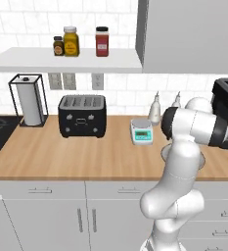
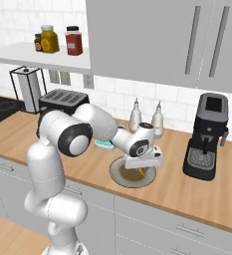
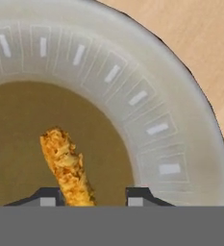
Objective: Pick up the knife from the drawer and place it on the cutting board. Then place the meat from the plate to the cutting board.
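Gripper (image 3: 93,196) low over plate (image 3: 180,129) on worktop (image 2: 197,191), fingers (image 3: 48,196) straddling near end of breaded meat strip (image 3: 65,166). Left finger touching meat, right apart; grasp not confirmed. Plate near coffee machine (image 2: 206,137).

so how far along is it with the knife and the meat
The knife step can't be judged: the views show neither knife nor board. In hand is the meat: the two-finger gripper is down over the round grey-rimmed plate, its tips either side of the crumbed golden meat strip, partly closed, grip unconfirmed. Left: lifting the strip and setting it on the cutting board.
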